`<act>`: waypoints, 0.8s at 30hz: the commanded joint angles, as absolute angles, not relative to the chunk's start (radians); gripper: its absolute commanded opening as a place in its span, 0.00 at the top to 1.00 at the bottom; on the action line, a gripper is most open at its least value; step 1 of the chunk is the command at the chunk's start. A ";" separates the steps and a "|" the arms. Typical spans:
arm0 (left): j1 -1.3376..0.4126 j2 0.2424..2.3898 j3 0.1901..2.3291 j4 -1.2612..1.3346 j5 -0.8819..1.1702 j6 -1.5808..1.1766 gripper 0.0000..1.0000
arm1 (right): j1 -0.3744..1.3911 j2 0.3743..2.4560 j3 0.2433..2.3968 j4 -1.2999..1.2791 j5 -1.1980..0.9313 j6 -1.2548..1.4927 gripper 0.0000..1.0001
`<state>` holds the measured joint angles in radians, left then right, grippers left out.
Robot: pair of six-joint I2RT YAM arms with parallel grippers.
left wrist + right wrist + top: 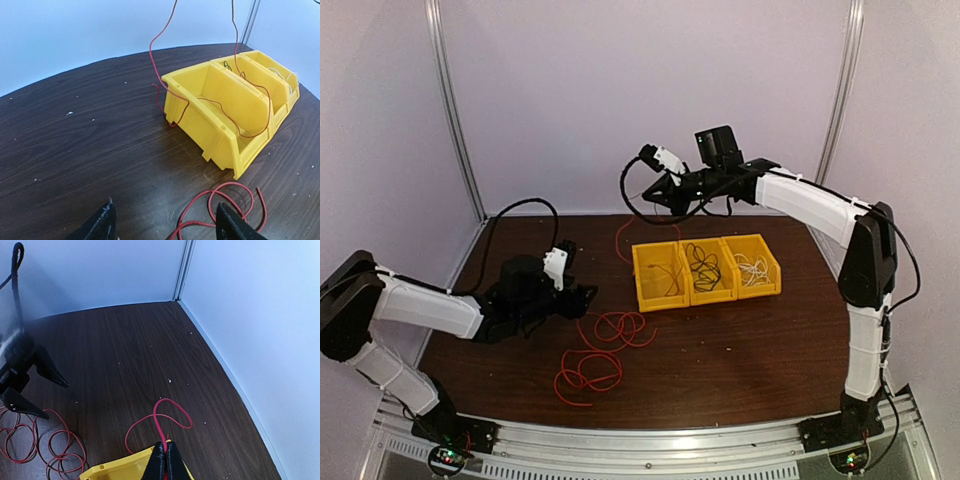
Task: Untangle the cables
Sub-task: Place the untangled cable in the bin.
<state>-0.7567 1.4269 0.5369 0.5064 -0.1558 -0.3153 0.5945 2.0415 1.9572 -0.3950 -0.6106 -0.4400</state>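
The red cable lies in loose loops (pixel 603 352) on the dark table in front of the left arm. One strand runs up through the left yellow bin (pixel 658 272) to my right gripper (pixel 652 196), which is raised above the far side and shut on it. The right wrist view shows the jaws closed on the red cable (pixel 159 424). The black cable (pixel 703 263) lies in the middle bin and the white cable (pixel 752 268) in the right bin. My left gripper (pixel 583 296) is open and empty well above the table, with red loops (pixel 223 199) by its right finger (pixel 235 226).
Three yellow bins (pixel 215 131) stand joined in a row at the table's centre right. Purple walls and a metal corner post (pixel 181 270) enclose the back and sides. The left gripper (pixel 27 382) shows in the right wrist view beside the red loops (pixel 52 447).
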 commanded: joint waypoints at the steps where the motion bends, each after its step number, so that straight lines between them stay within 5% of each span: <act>1: -0.737 1.586 0.711 0.638 -0.043 -0.307 0.31 | 0.592 1.994 1.936 -0.342 -0.650 -0.401 1.00; 8: -0.665 1.849 0.983 0.578 0.047 -0.510 0.39 | 0.592 1.977 1.931 -0.337 -0.664 -0.391 1.00; 12: -0.634 1.917 1.021 0.627 0.127 -0.579 0.53 | 0.592 1.971 1.934 -0.336 -0.666 -0.386 1.00; 24: -0.617 2.026 1.100 0.688 0.234 -0.578 0.72 | 0.592 1.951 1.910 -0.334 -0.661 -0.388 1.00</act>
